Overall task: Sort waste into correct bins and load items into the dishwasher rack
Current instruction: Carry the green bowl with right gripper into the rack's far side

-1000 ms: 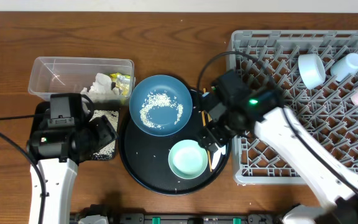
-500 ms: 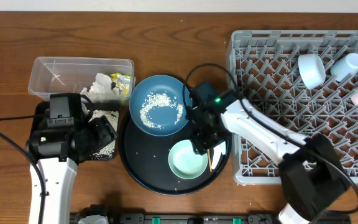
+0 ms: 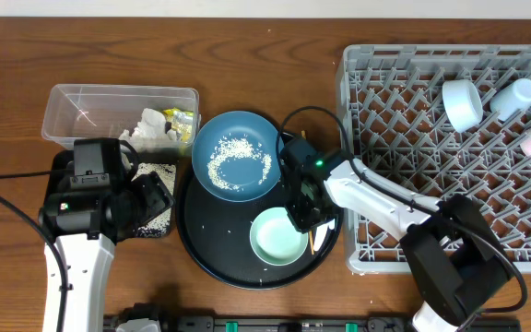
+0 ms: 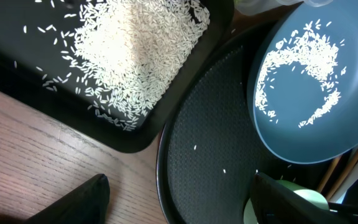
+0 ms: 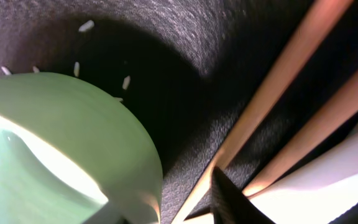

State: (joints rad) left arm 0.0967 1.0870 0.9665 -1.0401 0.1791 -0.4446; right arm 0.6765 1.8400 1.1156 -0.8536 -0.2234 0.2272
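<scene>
My right gripper point(image 3: 304, 212) is down at the right rim of the small light-blue bowl point(image 3: 278, 238) on the round black tray point(image 3: 212, 242). In the right wrist view its jaws straddle the bowl's wall point(image 5: 123, 143), and the outer finger point(image 5: 229, 196) stands a little apart from it. Wooden chopsticks point(image 5: 278, 81) and a white spoon point(image 5: 319, 190) lie just beside it. The big dark-blue bowl point(image 3: 238, 155) holds rice point(image 4: 303, 74). My left gripper point(image 4: 179, 205) hangs open over the tray's left edge, holding nothing. The dishwasher rack point(image 3: 404, 120) holds pale cups point(image 3: 462, 103).
A clear tub point(image 3: 90, 111) at the back left holds crumpled napkins point(image 3: 150, 129) and a yellow-green wrapper point(image 3: 182, 120). The shallow black tray point(image 4: 17, 81), with a heap of rice point(image 4: 135, 50), sits under my left arm and touches the round tray.
My right gripper has dropped left from beside the chopsticks onto the small bowl's rim, and its jaws have narrowed. The left arm has not moved.
</scene>
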